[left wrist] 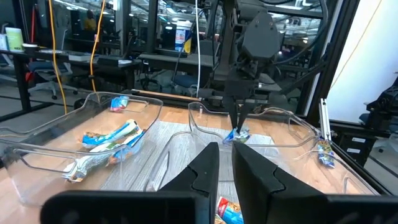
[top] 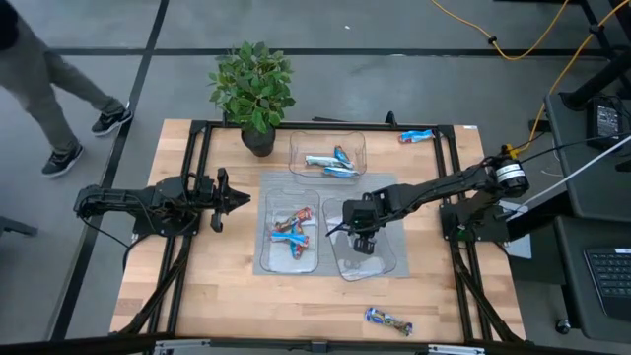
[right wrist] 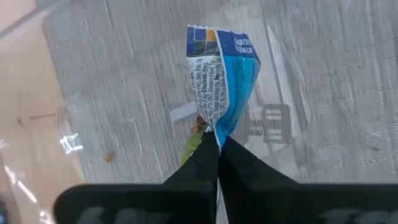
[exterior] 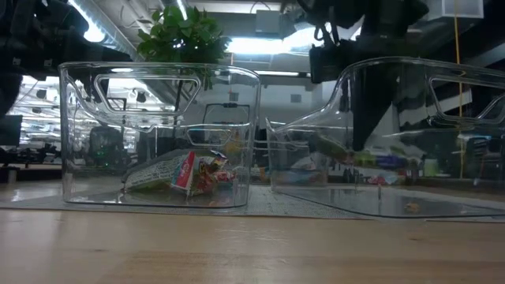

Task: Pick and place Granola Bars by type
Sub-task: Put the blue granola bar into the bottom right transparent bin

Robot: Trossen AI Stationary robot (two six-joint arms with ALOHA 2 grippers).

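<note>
The right gripper (top: pixel 363 240) is hanging over the empty clear tray (top: pixel 389 266), the right-hand one of the pair on the grey mat (top: pixel 258 264), and it is pinching a blue granola bar (right wrist: pixel 221 74) around its middle, fingers fully together. The right wrist view is showing the bar sticking out past the fingertips, with the middle of the wrapper caught between them.

That hold is the main risk. The wrapper is looking slick and crinkly, so any swing of the arm could be working it loose, and a bar dropping from a height might be bouncing off the tray's rim or landing on the mat beside it instead of inside. The tray is light and its wall is standing close to the gripper; a low or off-centre descent could be nudging or tipping it.

Sorting is the other hazard. The tray just left of this one (top: pixel 293 237) is already holding orange-and-blue bars, and the tray behind it (top: pixel 326 158), nearer the plant (top: pixel 252 84), is holding blue ones; releasing here may be mixing types if this bar belongs with those. Two bars are lying loose on the bench: one (top: pixel 415 136) far behind the empty tray, one (top: pixel 387 320) in front of it.

The left gripper (top: pixel 237 200) is waiting left of the mat, fingers nearly together and holding nothing.
</note>
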